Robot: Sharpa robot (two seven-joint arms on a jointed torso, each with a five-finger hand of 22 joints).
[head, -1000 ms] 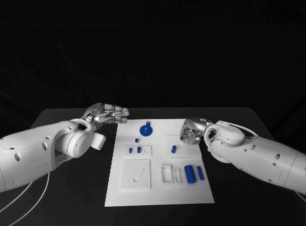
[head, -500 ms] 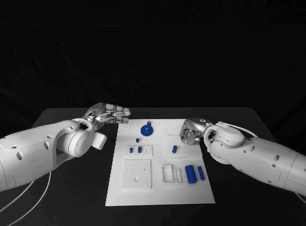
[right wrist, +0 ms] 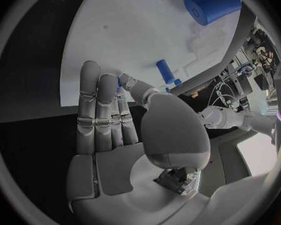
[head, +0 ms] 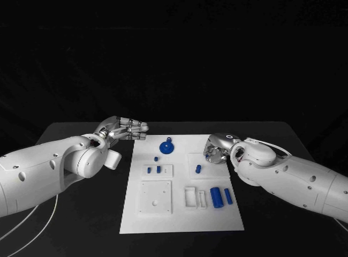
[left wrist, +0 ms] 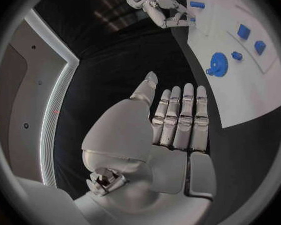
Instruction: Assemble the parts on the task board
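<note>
wrist views show you the left hand open and empty, the right hand (right wrist: 106,117) curled over the task board (head: 182,214) with a small blue part at its thumb and fingertips.

The task board (head: 182,214) looks like smooth white plastic with a matt face, and the parts on it, such as the blue gear (head: 167,146) near its far edge and the blue cylinder (head: 217,197) toward its near right corner, look like smooth, slightly glossy plastic. The counter (head: 81,225) round the board is matt black. The left hand (left wrist: 172,130) and right hand (right wrist: 115,130) have a silvery, satin metal-like finish with smooth pale palm covers.
</note>
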